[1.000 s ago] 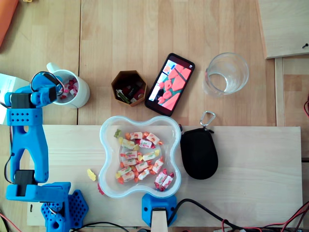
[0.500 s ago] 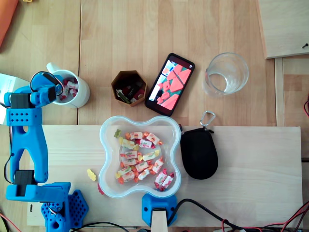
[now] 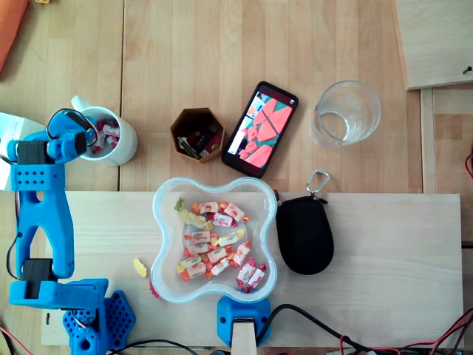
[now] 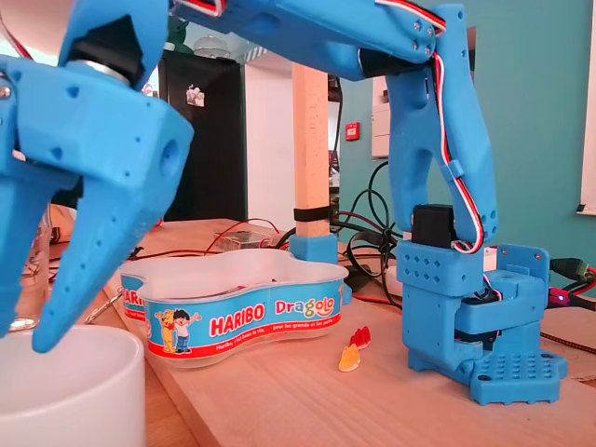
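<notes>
**Nearly closed claw parked over the candy cup**

From the overhead view the gripper (image 3: 90, 138) sits right above the white cup (image 3: 127, 145), and you can see the wrapped candies (image 3: 109, 133) inside it. What you can't judge from up there is the finger spread. The fixed view sorts that out: the gripper (image 4: 26, 317) fills the left side, its fingers (image 4: 102, 242) are nearly closed, and their tips hang just above the rim of the white cup (image 4: 70, 391). The cup's contents are hidden from that angle.

Compared to a second ago the arm has barely budged. The candies in the cup look slightly reshuffled, with a pale wrapper now lying on top.

Room-wise, in the overhead view the cup stands on the table just past the wooden board's (image 3: 369, 296) far left corner. The hexagonal pot (image 3: 176, 133) is near on its right, and the candy tub (image 3: 166, 211) is lower right on the board. There's open tabletop above the cup. A yellow gummy (image 3: 140, 267) lies loose beside the tub, between it and the arm's base (image 3: 85, 314).
</notes>
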Robot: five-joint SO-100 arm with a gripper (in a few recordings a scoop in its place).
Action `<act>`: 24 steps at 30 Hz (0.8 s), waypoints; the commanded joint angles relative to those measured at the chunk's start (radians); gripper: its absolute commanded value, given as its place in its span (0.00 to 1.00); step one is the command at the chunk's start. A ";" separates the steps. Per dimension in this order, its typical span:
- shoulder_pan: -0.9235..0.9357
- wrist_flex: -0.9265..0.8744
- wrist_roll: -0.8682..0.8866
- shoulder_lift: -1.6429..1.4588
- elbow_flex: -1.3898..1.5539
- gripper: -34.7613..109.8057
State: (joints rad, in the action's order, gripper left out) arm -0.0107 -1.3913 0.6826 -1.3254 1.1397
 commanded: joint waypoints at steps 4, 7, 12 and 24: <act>-0.006 -0.018 0.011 -0.023 -0.032 0.21; -0.005 -0.018 0.011 -0.032 -0.048 0.22; -0.006 -0.005 0.009 -0.123 -0.098 0.22; -0.057 -0.018 -0.267 -0.540 -0.156 0.22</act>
State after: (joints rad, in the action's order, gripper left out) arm -0.0230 -1.3990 0.5047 -1.7303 1.0278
